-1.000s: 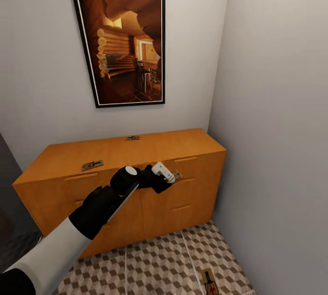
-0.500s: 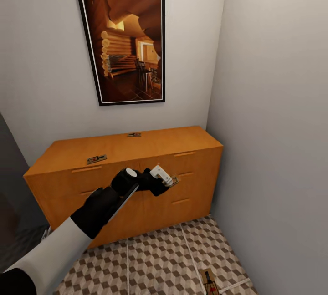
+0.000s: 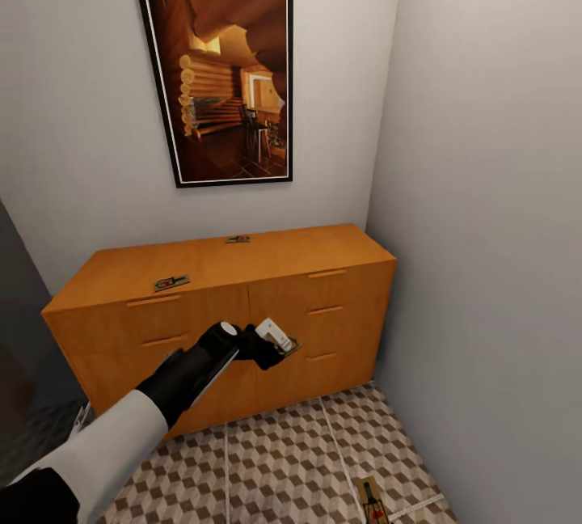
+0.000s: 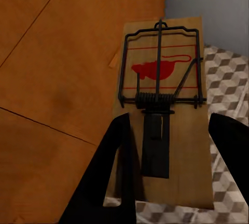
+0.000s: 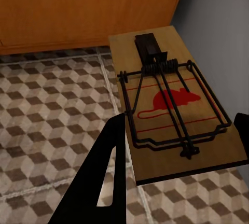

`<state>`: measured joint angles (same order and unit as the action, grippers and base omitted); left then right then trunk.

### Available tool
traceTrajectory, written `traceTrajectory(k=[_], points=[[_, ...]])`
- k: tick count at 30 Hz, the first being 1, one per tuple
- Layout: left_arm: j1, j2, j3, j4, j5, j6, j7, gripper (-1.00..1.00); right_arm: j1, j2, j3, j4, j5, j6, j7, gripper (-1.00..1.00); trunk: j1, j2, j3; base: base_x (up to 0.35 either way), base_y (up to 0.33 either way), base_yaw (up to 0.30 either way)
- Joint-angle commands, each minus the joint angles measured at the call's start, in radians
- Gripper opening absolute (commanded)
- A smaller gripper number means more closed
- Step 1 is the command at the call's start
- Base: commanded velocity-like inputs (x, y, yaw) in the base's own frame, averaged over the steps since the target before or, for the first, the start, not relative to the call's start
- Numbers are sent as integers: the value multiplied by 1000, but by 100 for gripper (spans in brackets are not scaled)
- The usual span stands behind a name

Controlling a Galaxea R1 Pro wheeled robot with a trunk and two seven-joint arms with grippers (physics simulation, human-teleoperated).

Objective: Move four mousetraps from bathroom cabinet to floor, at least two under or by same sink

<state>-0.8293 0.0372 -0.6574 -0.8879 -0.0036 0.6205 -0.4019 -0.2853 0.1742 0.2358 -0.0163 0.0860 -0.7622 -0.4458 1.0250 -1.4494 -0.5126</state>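
Note:
My left gripper (image 3: 283, 344) is shut on a mousetrap (image 3: 293, 344) and holds it in front of the cabinet's (image 3: 218, 265) upper drawers. In the left wrist view that tan mousetrap (image 4: 161, 105) lies between the dark fingers (image 4: 119, 167). Two more mousetraps (image 3: 171, 282) (image 3: 237, 239) lie on the cabinet top. My right gripper (image 5: 181, 125) is shut on a fourth mousetrap (image 5: 171, 105), held well above the cube-patterned bathroom floor (image 5: 52, 110) by the wall. This mousetrap (image 3: 372, 500) also shows low at the head view's right. The sink is out of view.
The cabinet stands in a narrow corner, with a grey wall (image 3: 485, 225) close on the right. A framed picture (image 3: 226, 79) hangs above it. Tiled floor (image 3: 275, 459) lies open in front of the drawers. A dark area (image 3: 16, 330) borders the left.
My left arm has come down and back from the cabinet top's front edge to drawer height, with the mousetrap still in it. The camera shifted slightly early on.

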Motion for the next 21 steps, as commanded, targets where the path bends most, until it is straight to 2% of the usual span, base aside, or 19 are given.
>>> traceTrajectory(k=[1, 6, 11, 13, 15, 17, 18, 21], points=[[-1, 0, -2, 22, 0, -11, -2, -100, 0, 0, 2, 1, 8, 0, -10, -100, 0, -1, -1, 0, 0, 0], [1, -7, -2, 167, 1, -144, -1, -100, -1, 0, 2, 1, 8, 0, -10, -100, 0, -1, -1, 0, 0, 0], [1, -22, -2, 373, 6, -311, -1, -100, -1, 0, 2, 1, 8, 0, -10, -100, 0, -1, -1, 0, 0, 0], [1, -24, 0, 483, 19, -420, -1, -100, -1, 0, 2, 1, 8, 0, -10, -100, 0, -1, -1, 0, 0, 0], [1, -24, 1, 594, 44, -539, 0, -100, -1, -1, 2, 1, 8, 0, -10, -100, 0, -1, -1, 0, 0, 0], [1, -25, 2, 698, 83, -623, 0, -100, -1, -1, 2, 1, 8, 0, -10, -100, 0, -1, -1, 0, 0, 0], [1, -25, 2, 722, 94, -637, 0, -100, -1, -1, 2, 1, 8, 0, -10, -100, 0, -1, -1, 0, 0, 0], [2, -23, 2, 832, 162, -696, 0, -100, -1, -2, 2, 0, 8, 0, -9, -100, 0, -1, -1, 0, 0, 0]])
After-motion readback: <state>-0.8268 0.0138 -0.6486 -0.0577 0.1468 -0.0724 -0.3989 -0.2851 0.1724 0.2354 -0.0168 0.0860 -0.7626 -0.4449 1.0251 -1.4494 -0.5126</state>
